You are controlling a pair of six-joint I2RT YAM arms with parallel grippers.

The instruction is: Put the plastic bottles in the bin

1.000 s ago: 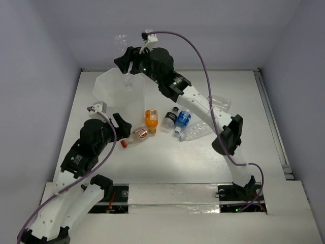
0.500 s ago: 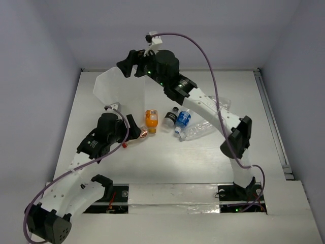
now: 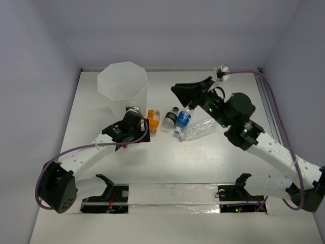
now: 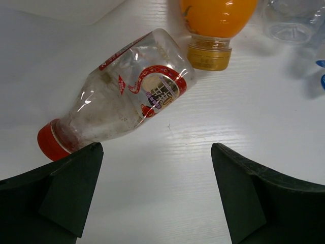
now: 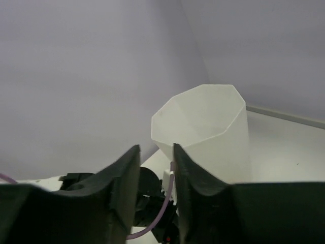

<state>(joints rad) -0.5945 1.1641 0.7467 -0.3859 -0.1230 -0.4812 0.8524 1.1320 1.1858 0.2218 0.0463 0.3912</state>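
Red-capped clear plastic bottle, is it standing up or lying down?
Lying down: the red-capped clear plastic bottle rests on its side on the white table, cap on.

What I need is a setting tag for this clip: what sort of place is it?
Probably a robotics lab test cell: a white table boxed in by plain walls, a left arm and a right arm mounted at its near edge, and plastic bottles laid out beside a bin.
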